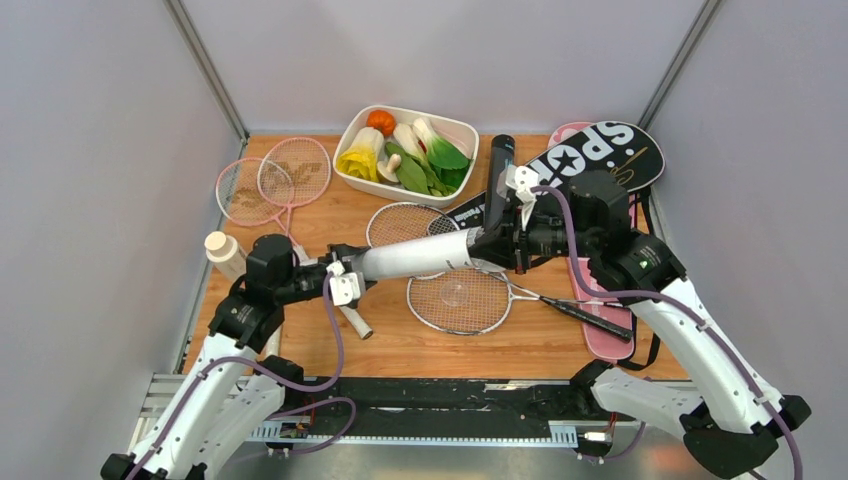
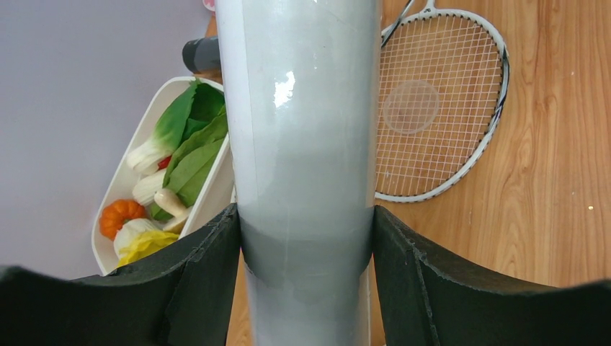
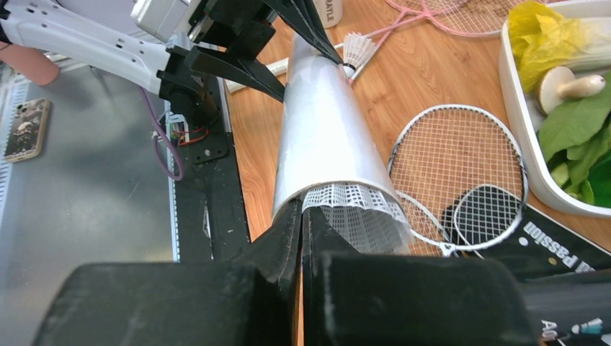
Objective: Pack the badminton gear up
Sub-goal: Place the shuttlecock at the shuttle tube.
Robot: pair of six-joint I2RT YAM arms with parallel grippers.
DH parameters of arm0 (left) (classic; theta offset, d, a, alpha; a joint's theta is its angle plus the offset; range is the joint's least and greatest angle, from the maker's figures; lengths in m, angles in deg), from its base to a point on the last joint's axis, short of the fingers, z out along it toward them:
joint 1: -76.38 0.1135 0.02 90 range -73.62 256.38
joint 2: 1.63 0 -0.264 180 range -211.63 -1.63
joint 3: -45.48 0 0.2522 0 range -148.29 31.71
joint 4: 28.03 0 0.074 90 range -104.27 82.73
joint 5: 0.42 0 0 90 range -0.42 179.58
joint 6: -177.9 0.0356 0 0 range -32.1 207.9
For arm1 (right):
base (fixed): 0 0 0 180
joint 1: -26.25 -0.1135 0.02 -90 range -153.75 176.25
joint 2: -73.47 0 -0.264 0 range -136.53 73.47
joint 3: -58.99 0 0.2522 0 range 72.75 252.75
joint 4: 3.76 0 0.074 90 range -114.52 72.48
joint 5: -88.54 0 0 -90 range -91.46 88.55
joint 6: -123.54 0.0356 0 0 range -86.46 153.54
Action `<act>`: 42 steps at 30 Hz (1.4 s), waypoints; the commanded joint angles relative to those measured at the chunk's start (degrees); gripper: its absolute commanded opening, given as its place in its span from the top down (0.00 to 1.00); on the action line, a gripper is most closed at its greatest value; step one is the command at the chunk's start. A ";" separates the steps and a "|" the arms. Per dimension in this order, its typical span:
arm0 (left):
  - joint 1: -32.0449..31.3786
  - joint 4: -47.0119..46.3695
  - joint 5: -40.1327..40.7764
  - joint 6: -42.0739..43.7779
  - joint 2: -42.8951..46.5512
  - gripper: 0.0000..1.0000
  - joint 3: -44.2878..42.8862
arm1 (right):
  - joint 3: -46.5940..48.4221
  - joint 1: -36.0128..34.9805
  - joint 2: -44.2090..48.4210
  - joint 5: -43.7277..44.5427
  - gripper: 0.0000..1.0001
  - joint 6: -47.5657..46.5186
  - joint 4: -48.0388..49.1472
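Note:
The white tube (image 1: 415, 255) slopes up to the right above the table, held at its left end by my left gripper (image 1: 345, 283), whose jaws press both sides of the tube (image 2: 302, 108). A white shuttlecock (image 3: 360, 216) sticks skirt-first out of the tube's open right end (image 3: 324, 130). My right gripper (image 3: 302, 213) is shut, its tips pinched at the skirt's edge by the rim. Two silver racquets (image 1: 460, 300) lie under the tube and two pink racquets (image 1: 275, 180) at the far left. The black tube (image 1: 498, 165) leans by the black SPORT cover (image 1: 600, 155). Another shuttlecock (image 3: 358, 49) rests on the table.
A white tray (image 1: 462, 128) of toy vegetables stands at the back centre. A small cream-white bottle (image 1: 225, 250) is beside the left arm. A clear round lid (image 2: 411, 107) lies on a silver racquet's strings. A pink cover (image 1: 600, 335) lies under the right arm.

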State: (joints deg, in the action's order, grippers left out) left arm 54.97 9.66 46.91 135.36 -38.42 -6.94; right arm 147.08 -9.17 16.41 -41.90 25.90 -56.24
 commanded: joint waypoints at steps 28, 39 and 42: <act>-0.30 -4.07 1.16 2.89 5.03 1.00 0.43 | -1.71 -1.76 1.24 -1.44 0.50 7.22 11.59; -0.24 -9.30 11.43 -6.36 6.81 1.00 0.31 | -2.79 -1.76 7.44 9.76 0.31 19.25 22.16; -0.25 -10.97 18.70 -11.81 7.97 1.00 -1.52 | -5.88 -1.76 9.98 14.84 0.27 24.28 29.59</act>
State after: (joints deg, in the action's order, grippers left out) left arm 54.75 5.77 57.44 131.47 -32.26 -6.04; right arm 143.43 -10.70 22.53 -35.15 41.31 -40.00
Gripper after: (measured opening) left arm 0.683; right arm 0.711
